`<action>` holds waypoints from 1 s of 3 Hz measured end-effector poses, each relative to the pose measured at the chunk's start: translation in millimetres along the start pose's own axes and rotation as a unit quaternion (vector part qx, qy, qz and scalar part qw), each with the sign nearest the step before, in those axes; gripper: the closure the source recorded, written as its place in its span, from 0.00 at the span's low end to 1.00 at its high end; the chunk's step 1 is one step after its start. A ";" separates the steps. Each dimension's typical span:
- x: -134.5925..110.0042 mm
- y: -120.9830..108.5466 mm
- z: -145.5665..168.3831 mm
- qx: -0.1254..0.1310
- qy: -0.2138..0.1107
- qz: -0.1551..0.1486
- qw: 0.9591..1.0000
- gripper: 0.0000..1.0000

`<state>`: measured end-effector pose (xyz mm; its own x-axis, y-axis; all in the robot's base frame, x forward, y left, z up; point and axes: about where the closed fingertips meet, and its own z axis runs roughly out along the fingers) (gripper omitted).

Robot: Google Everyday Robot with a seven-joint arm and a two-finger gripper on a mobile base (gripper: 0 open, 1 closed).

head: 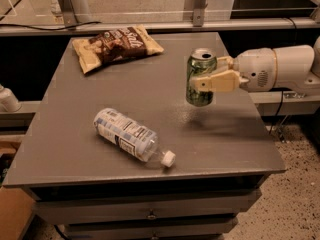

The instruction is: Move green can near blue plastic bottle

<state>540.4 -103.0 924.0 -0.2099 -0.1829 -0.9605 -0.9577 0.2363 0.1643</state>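
Green can point(198, 95), a small shiny metal cylinder with a silver top, hangs upright just off the gray surface point(65, 114) over its right side, clamped in the tan pincer point(206, 75). Blue plastic bottle point(127, 135), clear with a white cap, lies on its side front-left of the can. Crinkly snack bag point(116, 46) sits flat at the back-left.

Bare table point(235, 134) — gripper point(203, 78) (aloft) to bottle point(125, 134)
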 end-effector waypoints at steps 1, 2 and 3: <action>23.7 42.0 18.0 -0.056 0.002 -0.022 0.998 1.00; 41.8 71.9 35.9 -0.099 -0.007 -0.037 0.994 1.00; 50.2 96.6 53.6 -0.138 -0.022 -0.051 0.989 1.00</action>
<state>447.9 -38.2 879.6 -0.1059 -0.1489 -0.9832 -0.9920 -0.0525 0.1148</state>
